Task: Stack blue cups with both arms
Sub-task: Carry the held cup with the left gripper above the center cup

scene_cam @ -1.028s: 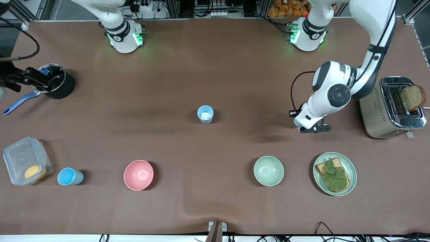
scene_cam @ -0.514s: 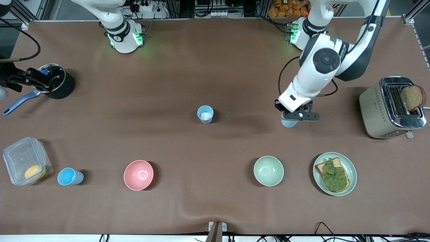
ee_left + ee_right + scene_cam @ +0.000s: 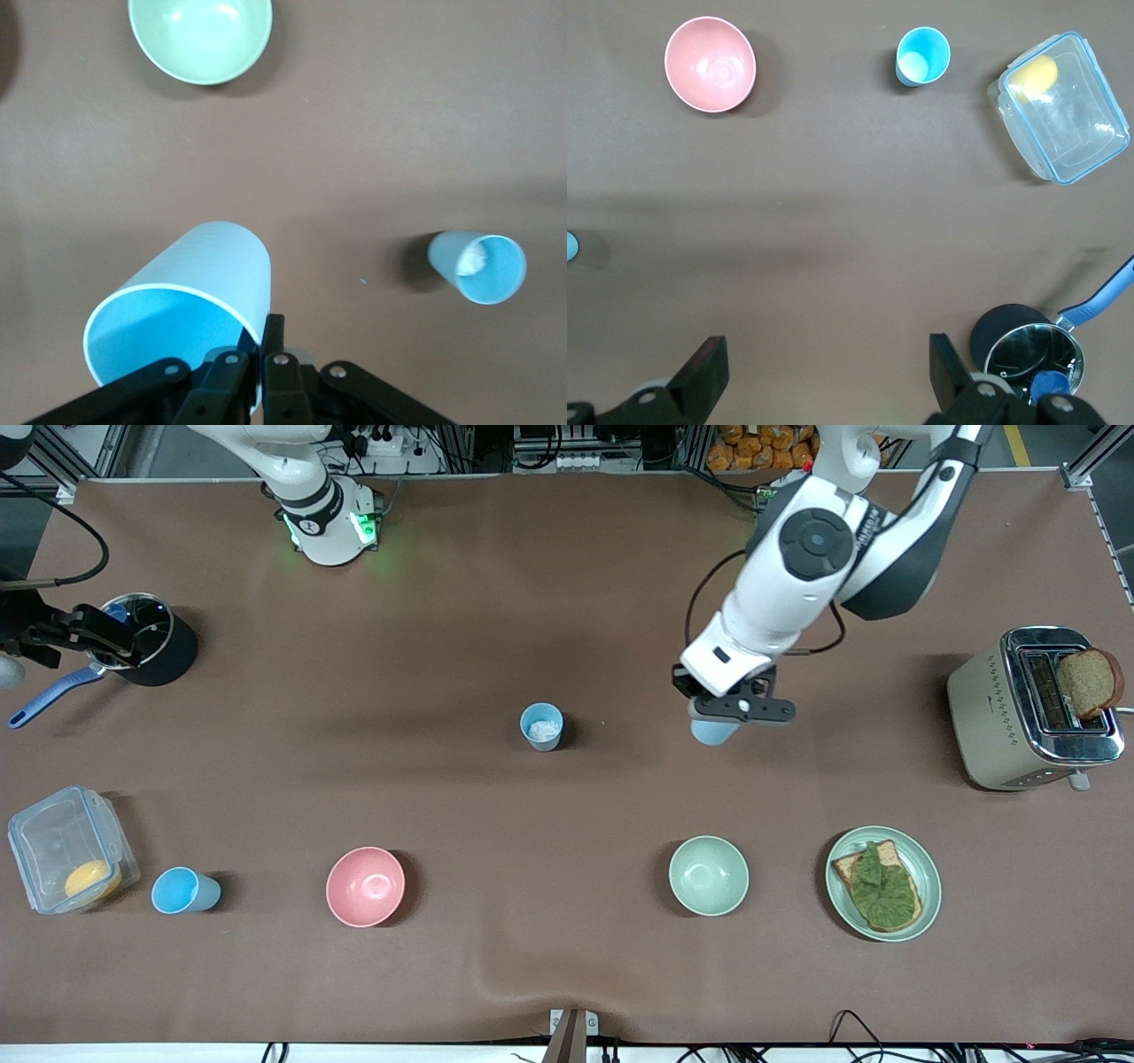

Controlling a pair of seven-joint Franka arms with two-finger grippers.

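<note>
left gripper (image 3: 719, 710) clamped on the rim of a light-blue plastic cup (image 3: 711, 731), carried upright | target: centre blue tumbler (image 3: 541, 726), toward the right arm's end | right gripper (image 3: 824, 372) held wide open, empty, waiting over the dark saucepan (image 3: 146, 646)

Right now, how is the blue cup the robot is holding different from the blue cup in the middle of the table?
The held cup hangs upright in the air, pinched at its rim by the shut left gripper; the middle cup stands upright on the table, untouched. The held cup looks empty inside, while the middle cup has something white in it. Both are small, light-blue, handleless cups.
</note>
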